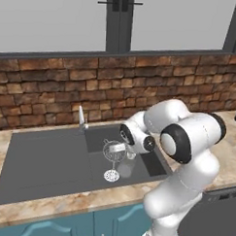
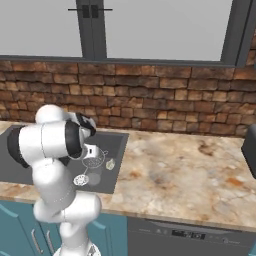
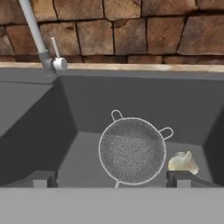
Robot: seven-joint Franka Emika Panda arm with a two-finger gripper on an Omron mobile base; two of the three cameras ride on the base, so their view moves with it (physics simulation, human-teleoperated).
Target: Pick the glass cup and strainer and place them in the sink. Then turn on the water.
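strainer (image 3: 132,151) — sink (image 3: 183,105) — unlabelled

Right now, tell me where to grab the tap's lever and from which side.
Probably pinch the thin lever near its free top end, coming from the sink side. It stands upright beside the faucet stem, with the brick wall close behind, so the front looks most open.

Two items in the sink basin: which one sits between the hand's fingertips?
The strainer, the round wire-mesh bowl, lies centred between the open hand's tips. The glass cup, small and clear, lies off beside one tip.
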